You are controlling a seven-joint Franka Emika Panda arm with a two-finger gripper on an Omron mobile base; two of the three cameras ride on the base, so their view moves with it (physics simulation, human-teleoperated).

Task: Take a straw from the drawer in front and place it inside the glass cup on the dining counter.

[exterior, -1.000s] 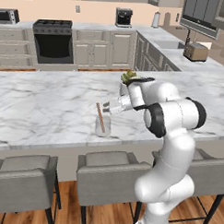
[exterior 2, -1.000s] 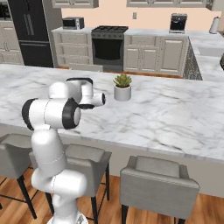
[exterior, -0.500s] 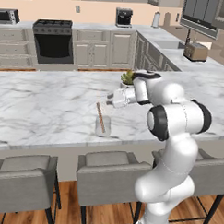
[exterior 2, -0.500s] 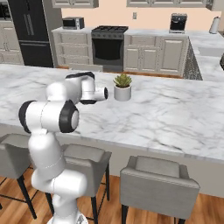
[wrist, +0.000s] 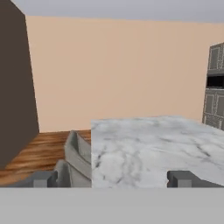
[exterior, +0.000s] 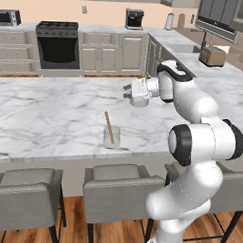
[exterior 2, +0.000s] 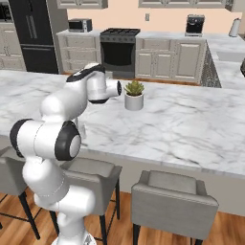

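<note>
Straw (exterior: pixel 108 127): one, brownish-orange, standing in the glass cup, its lower end inside and its top leaning toward the far left; long axis near upright, slightly tilted.
Glass cup (exterior: pixel 112 137): one, clear, upright on the dining counter (exterior: pixel 48 115), close to the counter's near edge, above the middle stool.
Gripper (wrist: pixel 113 178): empty, its two fingertips (wrist: pixel 43 178) spread wide apart with nothing between them; in the left base view it hangs above the counter, turned sideways, up and to the right of the cup and well apart from it.
Key relation: the straw lies below and to the left of the claw, toward the near edge; the claw looks along the counter, away from the cup.
Potted plant (exterior 2: pixel 134 95): one, white pot, mid-counter, just beside the hand.
Stools (exterior: pixel 120 188): three along the near edge in the left base view.
Task state, as judged: the straw sits in the cup, so the placing looks done; only a clear retreat seems left.
Risk, as judged: a low sweep of the arm could tip cup and straw.
</note>
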